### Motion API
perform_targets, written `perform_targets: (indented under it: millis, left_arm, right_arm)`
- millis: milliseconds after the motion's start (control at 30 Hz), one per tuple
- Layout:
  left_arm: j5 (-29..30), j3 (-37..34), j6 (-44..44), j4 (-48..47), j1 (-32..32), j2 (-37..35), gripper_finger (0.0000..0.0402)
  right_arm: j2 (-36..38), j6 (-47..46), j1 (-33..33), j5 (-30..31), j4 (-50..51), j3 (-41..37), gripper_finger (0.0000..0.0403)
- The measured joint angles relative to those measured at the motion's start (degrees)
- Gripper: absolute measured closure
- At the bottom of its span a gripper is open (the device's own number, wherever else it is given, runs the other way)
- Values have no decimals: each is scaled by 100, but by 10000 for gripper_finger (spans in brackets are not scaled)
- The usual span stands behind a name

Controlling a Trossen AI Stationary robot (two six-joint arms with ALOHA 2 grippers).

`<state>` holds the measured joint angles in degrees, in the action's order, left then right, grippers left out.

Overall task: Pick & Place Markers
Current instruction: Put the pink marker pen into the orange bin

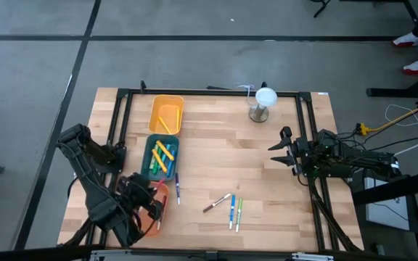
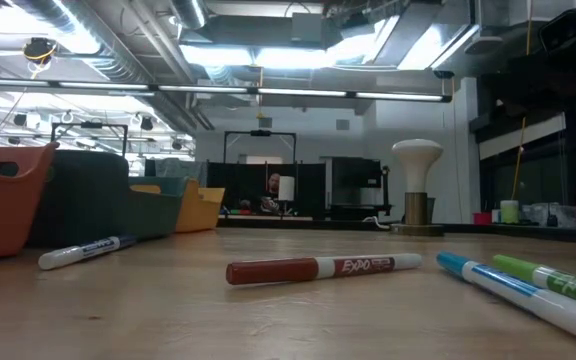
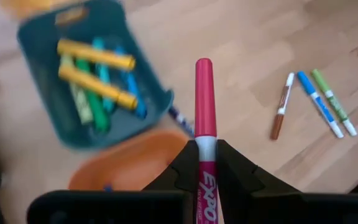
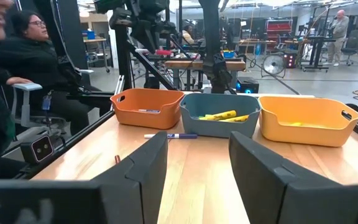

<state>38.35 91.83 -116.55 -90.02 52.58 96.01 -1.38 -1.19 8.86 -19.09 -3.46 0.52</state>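
High view: the left pincer (image 1: 151, 205) hangs over the rounded orange plastic tray (image 1: 162, 190) at the near left of the pale wooden counter (image 1: 216, 138), while the right pincer (image 1: 281, 148) waits near the right edge; four loose markers lie apart on the boards, a dark blue one (image 1: 177, 188) beside the teal tray (image 1: 162, 156) and brown (image 1: 217, 202), light blue (image 1: 231, 211) and green (image 1: 239, 213) ones further right. Low view: the left arm is out of view; the brown marker (image 2: 323, 268) lies flat, free to roll if nudged. Left wrist view: the fingers are clamped on a magenta felt-tip marker (image 3: 205, 124) held near its middle, so the free end could pivot and, if released off-centre, strike the orange rim and fall outside. Right wrist view: the right fingers stand apart, empty, facing the three trays.
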Motion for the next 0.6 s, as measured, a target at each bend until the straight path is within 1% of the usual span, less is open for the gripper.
perform_targets:
  millis: [100, 167, 367, 600]
  left_arm:
    - [-634, 0, -368, 4, 0, 0, 375]
    - [-893, 0, -438, 50, 0, 0, 375]
    - [-1305, 0, -439, 270, 0, 3, 375]
    - [-1467, -88, -816, 598, 150, 114, 375]
  right_arm:
    - [1, 0, 1, 0, 0, 1, 233]
    - [1, 0, 0, 0, 0, 2, 233]
    - [0, 0, 0, 0, 0, 2, 233]
    - [-1, 0, 0, 0, -2, 2, 233]
